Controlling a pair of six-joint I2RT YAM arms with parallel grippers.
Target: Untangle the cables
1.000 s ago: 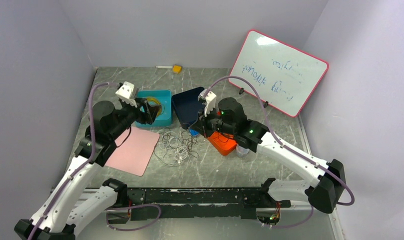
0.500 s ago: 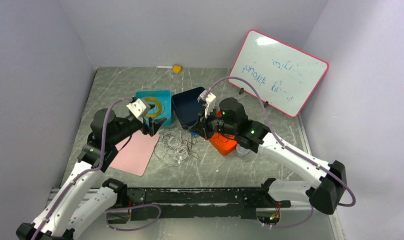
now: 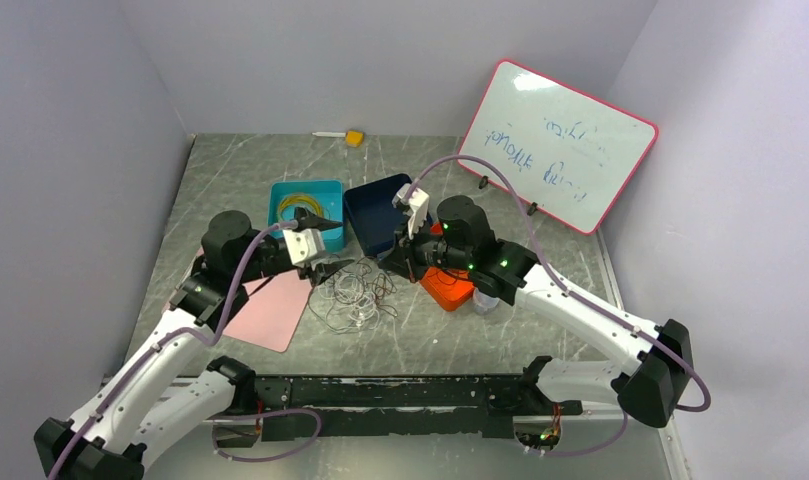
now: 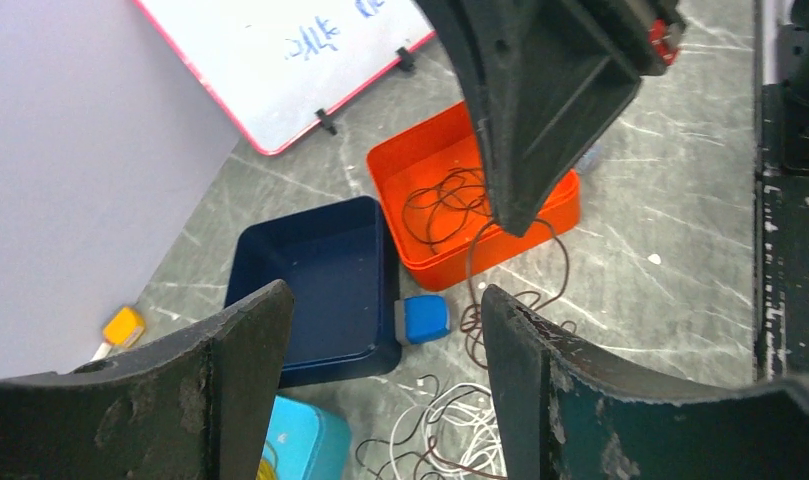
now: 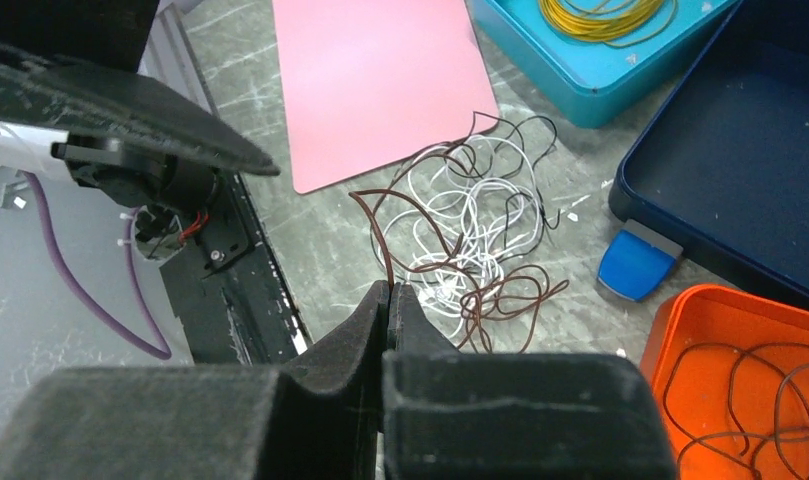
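The cables [image 3: 355,296] lie as a loose tangle of thin white and brown-red wires on the table between the arms. They also show in the right wrist view [image 5: 467,235] and the left wrist view [image 4: 472,440]. My right gripper [image 3: 393,262] [image 5: 388,292] is shut on one brown-red wire [image 5: 378,222] that rises out of the tangle. My left gripper [image 3: 327,246] [image 4: 385,300] is open and empty, just left of the tangle and well above it. Another brown-red wire lies in the orange box [image 4: 420,265].
A teal box [image 3: 280,192] with a yellow coil, a navy tray [image 3: 372,205] and the orange box [image 3: 450,292] stand behind and right of the tangle. A pink mat [image 3: 270,308] lies left. A blue eraser [image 5: 632,262] sits by the tray. A whiteboard [image 3: 560,145] leans at back right.
My left gripper has swung from above the teal box down and right to the left edge of the tangle. My right gripper has barely moved and still pinches the wire.
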